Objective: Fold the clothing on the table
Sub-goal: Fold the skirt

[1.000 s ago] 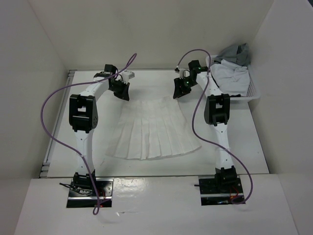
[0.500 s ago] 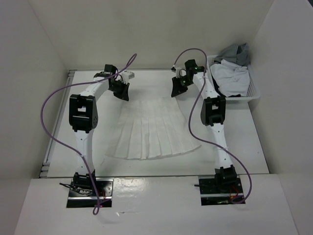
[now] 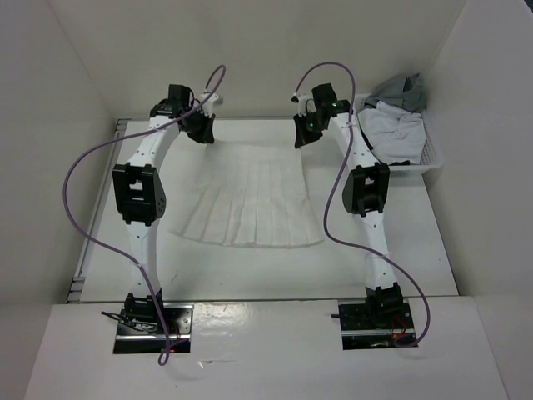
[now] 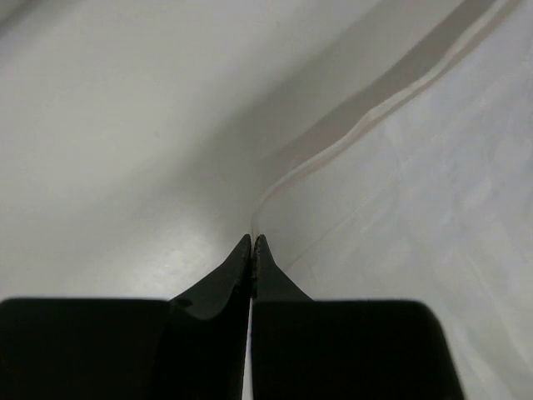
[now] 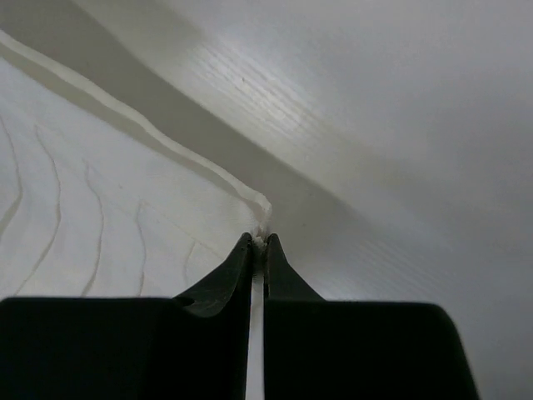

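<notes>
Left pincer (image 4: 252,242) was shut tight on the skirt (image 4: 400,208) at one waist corner, thin edge nipped right at the tips; right pincer (image 5: 256,240) was closed the same way on the other waist corner; skirt lay fanned on the table (image 3: 400,242) between the arms, waist at the far side and seemingly lifted a little, hem nearer the bases; likely step: bring waist over toward hem; move both arms together at one height, waistband taut, pleats straight; grips looked shallow, so pull slowly or fabric may slip; basket (image 3: 426,158) of other clothes sat far right, apart.
</notes>
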Motion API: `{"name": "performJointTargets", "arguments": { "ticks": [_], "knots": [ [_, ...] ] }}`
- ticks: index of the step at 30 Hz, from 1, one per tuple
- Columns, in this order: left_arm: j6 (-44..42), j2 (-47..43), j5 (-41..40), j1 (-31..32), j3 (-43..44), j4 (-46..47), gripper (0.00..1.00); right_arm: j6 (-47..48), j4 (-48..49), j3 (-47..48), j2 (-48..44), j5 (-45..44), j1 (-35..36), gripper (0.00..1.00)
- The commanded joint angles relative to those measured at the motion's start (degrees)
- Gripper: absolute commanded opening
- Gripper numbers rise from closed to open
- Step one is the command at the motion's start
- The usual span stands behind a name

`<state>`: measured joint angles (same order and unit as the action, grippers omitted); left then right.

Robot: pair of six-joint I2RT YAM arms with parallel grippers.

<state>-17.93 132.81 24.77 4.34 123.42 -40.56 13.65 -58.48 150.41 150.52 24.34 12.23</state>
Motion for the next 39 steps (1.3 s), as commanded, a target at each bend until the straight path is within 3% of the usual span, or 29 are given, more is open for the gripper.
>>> {"name": "performJointTargets", "arguments": {
  "ticks": [1, 8, 10, 14, 22, 26, 30, 31, 32, 35, 39],
  "knots": [
    [-0.44, 0.95, -0.52, -2.32, 9.28, -1.7, 0.0, -1.26, 4.33, 1.29, -8.13, -8.51, 0.16, 0.0],
    [-0.44, 7.45, 3.96, -3.46, 28.35, -12.95, 0.0, -0.38, 3.64, -0.11, -13.66, -10.19, 0.16, 0.0],
    [-0.96, 9.73, 7.38, -3.98, 32.13, -18.22, 0.0, 0.76, 2.41, -1.77, -15.77, -7.22, 0.16, 0.0],
    [-4.47, 16.51, 9.85, -3.99, 49.44, -32.28, 0.0, 4.27, -0.84, -5.2, -19.03, -2.28, 0.16, 0.0],
    [-4.21, 15.11, 19.52, -9.87, 44.29, -34.06, 0.0, 11.92, -3.74, -20.49, -27.55, 2.03, 8.85, 0.0],
    [-6.48, 11.07, 20.75, -9.88, 36.31, -34.06, 0.0, 12.63, -2.17, -26.82, -28.88, 0.62, 12.2, 0.0],
    [-8.87, 3.28, 21.28, -9.26, 21.21, -29.6, 0.0, 12.63, -2.69, -27.98, -28.27, 1.85, 12.2, 0.0],
    [-8.18, 0.46, 21.28, -9.26, 9.51, -26.27, 0.0, 13.15, -2.69, -27.98, -28.26, 1.85, 12.2, 0.0],
    [-7.13, -2.7, 19.97, -9.26, 2.6, -17.63, 0.0, 13.16, -3.22, -27.98, -28.26, 2.72, 12.2, 0.0],
    [-5.45, -14.58, 14.53, -8.12, -17.6, -6.24, 0.0, 14.3, -4.53, -27.98, -27.73, 3.25, 13.25, 0.0],
    [-5.45, -21.79, 12.84, -8.9, -27.32, -4.18, 0.0, 15.35, -5.67, -29.03, -27.21, 3.96, 13.87, 0.0]
  ]
}}
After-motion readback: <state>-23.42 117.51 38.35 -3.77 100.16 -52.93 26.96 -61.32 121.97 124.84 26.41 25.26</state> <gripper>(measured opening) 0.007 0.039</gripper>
